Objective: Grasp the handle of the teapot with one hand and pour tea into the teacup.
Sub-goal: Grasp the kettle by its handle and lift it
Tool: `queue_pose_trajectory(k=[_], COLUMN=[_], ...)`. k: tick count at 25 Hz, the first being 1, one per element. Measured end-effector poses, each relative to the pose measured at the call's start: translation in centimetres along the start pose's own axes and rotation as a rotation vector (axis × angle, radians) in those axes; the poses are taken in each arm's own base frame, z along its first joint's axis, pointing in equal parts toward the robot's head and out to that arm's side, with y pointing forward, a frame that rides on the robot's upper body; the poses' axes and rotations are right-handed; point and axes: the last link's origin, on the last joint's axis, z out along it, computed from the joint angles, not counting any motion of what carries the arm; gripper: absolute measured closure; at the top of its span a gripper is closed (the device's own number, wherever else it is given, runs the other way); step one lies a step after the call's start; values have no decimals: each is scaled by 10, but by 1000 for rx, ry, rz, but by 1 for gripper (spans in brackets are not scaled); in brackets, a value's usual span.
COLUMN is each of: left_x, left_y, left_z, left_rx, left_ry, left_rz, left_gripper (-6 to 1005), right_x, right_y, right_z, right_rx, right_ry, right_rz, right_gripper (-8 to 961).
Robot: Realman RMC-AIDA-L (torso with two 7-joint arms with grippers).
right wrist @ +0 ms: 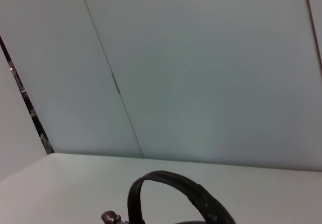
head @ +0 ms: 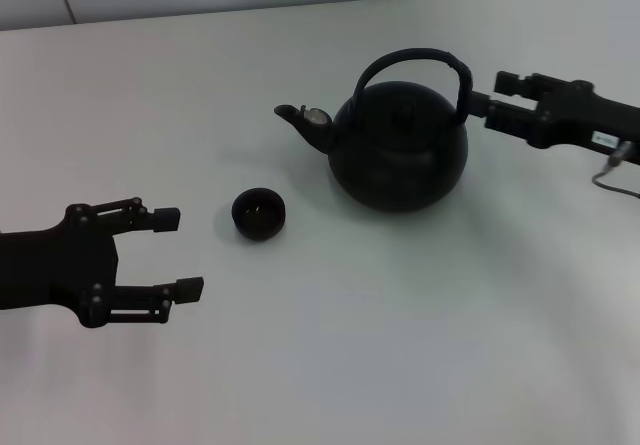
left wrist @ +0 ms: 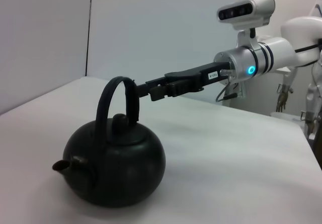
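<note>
One large round matte-black teapot [head: 400, 150] stands on one white table [head: 420, 345]. It has one tall arched black hoop handle [head: 415, 60] over its top, one small round knob [left wrist: 119, 119] on its lid, and one short spout [head: 300, 120] with a silvery tip. One tiny round black handleless teacup [head: 260, 213] sits near the teapot on its spout side, apart from it. Two black grippers are in view: the left gripper [head: 178, 254] beyond the teacup from the teapot, showing two fingers, and the right gripper [head: 485, 105] just beside the handle on the side away from the spout.
</note>
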Motion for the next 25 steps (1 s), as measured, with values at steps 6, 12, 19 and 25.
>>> queue_pose_trajectory(k=[6, 12, 19, 25], left_x=[1, 1, 1, 1], left_y=[-1, -3, -4, -4], left_z=[1, 2, 2, 4], left_rx=[5, 11, 15, 15], left_ry=[-2, -4, -9, -11], left_rz=[3, 5, 5, 4], left_gripper=[140, 140, 140, 140], right_x=[1, 4, 5, 6], right_y=[2, -1, -7, -8], right_z=[19, 22, 20, 22], right_rx=[-12, 20, 66, 80], right_ry=[35, 46, 27, 23], right_rz=[-20, -15, 14, 23], right_gripper=[324, 324, 324, 324])
